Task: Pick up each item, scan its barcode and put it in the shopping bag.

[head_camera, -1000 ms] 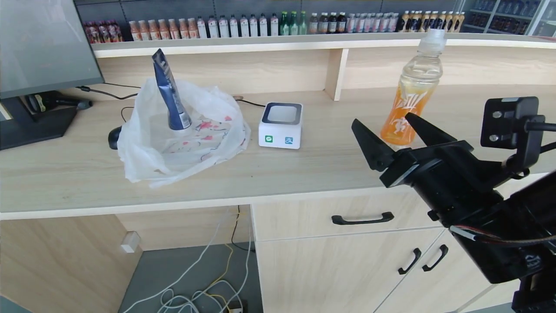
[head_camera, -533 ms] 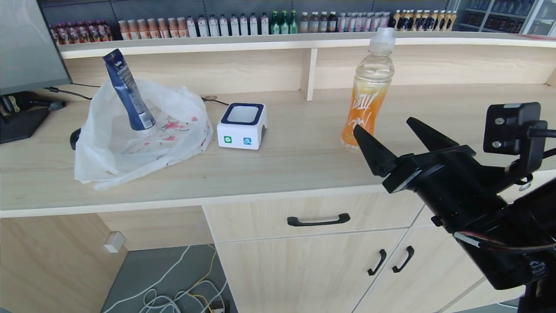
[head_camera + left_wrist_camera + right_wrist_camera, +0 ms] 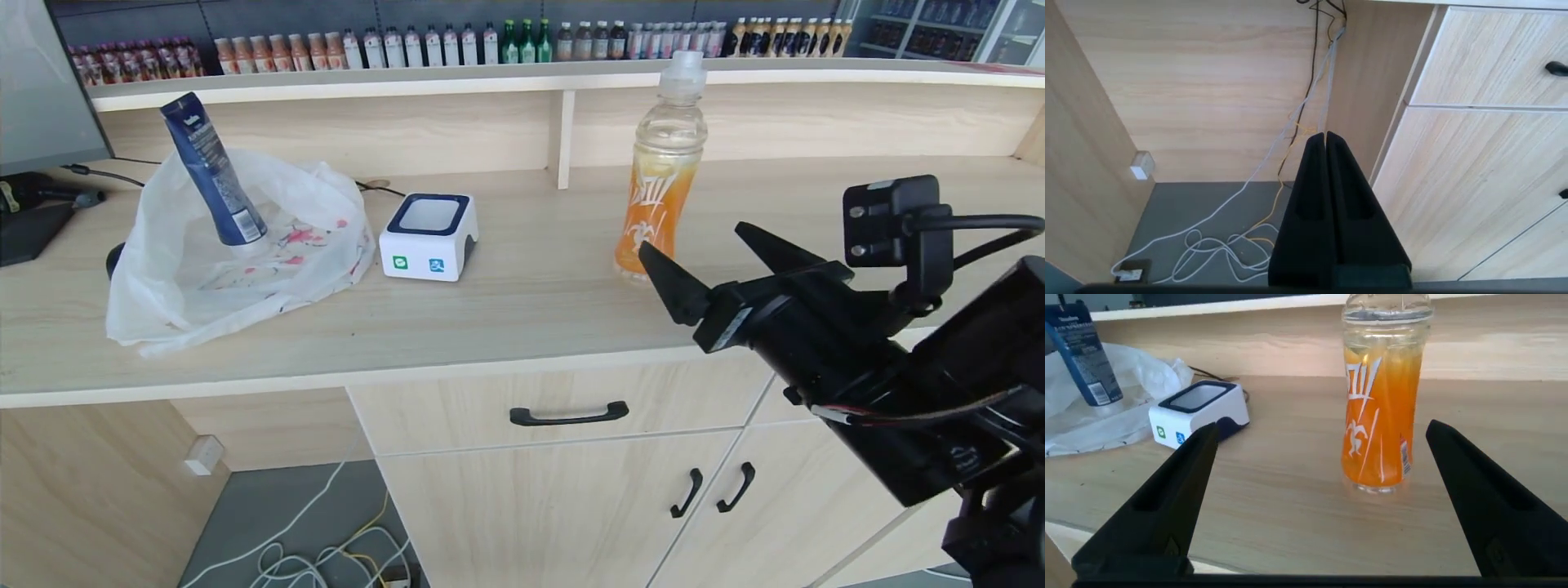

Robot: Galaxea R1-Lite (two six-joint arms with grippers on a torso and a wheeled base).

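Note:
An orange drink bottle with a clear cap stands upright on the wooden counter; it also fills the middle of the right wrist view. My right gripper is open at the counter's front edge, just short of the bottle, its fingers spread wider than the bottle. A white shopping bag lies at the left with a dark blue tube leaning up out of it. The white barcode scanner box sits between bag and bottle. My left gripper is shut, hanging below the counter beside the cabinet.
A raised back shelf with an upright divider runs behind the counter. A monitor and stand occupy the far left. Drawers and doors with black handles lie under the counter, and loose cables cover the floor.
The head view has swung right, so bag, scanner and bottle sit further left in the picture. My right gripper stays open and now stands closer to the bottle.

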